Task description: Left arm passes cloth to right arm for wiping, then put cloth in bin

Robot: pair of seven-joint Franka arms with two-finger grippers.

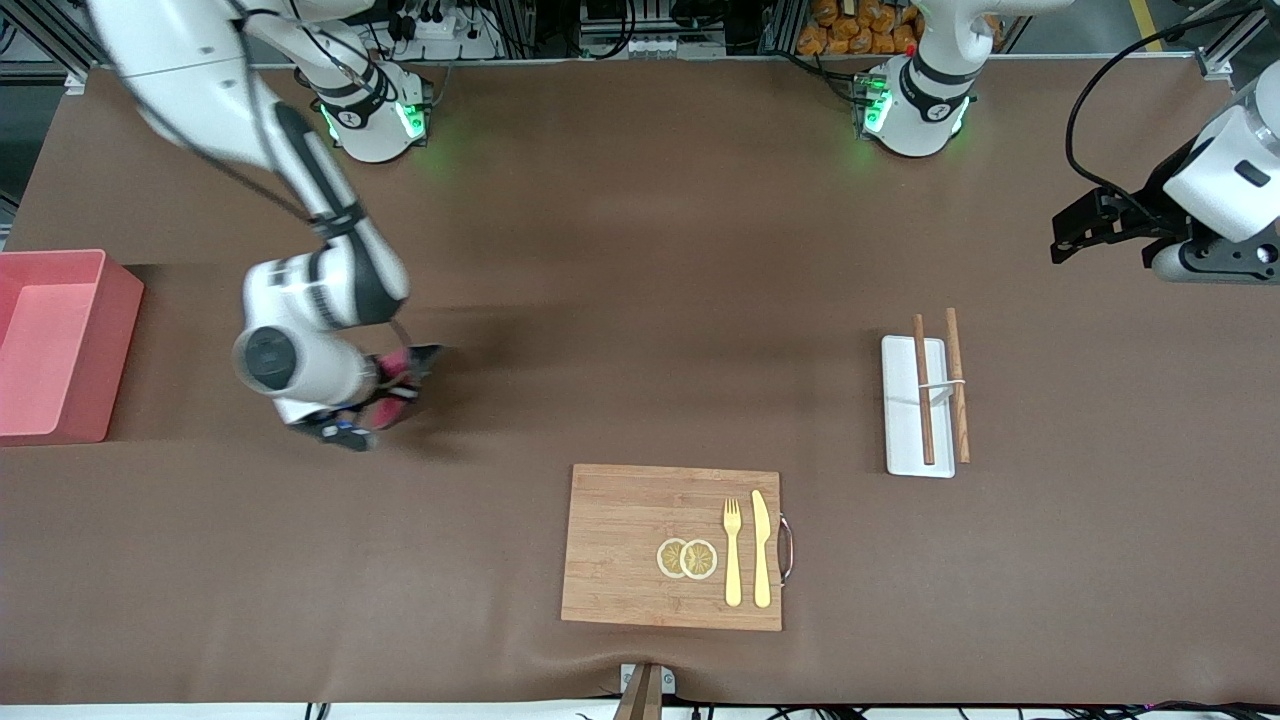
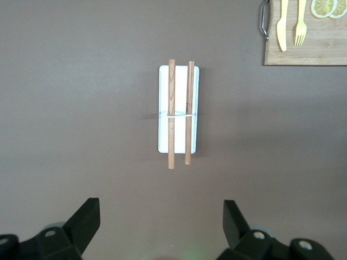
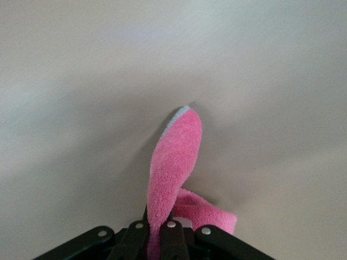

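Note:
My right gripper (image 1: 405, 372) is shut on the crimson-magenta cloth (image 1: 393, 388), low over the brown table between the bin and the wooden board. In the right wrist view the cloth (image 3: 174, 162) is pinched between the black jaws of my right gripper (image 3: 158, 238), and its free end reaches the table surface. The pink-red bin (image 1: 100, 300) stands at the right arm's end of the table and looks empty. My left gripper (image 1: 1100, 232) waits open and empty in the air at the left arm's end of the table. It also shows in the left wrist view (image 2: 161, 222), high over the table with the white tray.
A wooden cutting board (image 1: 620, 540) with two lemon slices (image 1: 687, 558), a yellow fork (image 1: 732, 550) and a yellow knife (image 1: 762, 548) lies near the front camera. A white tray (image 1: 900, 400) with two wooden chopsticks (image 1: 923, 390) lies toward the left arm's end, also in the left wrist view (image 2: 179, 73).

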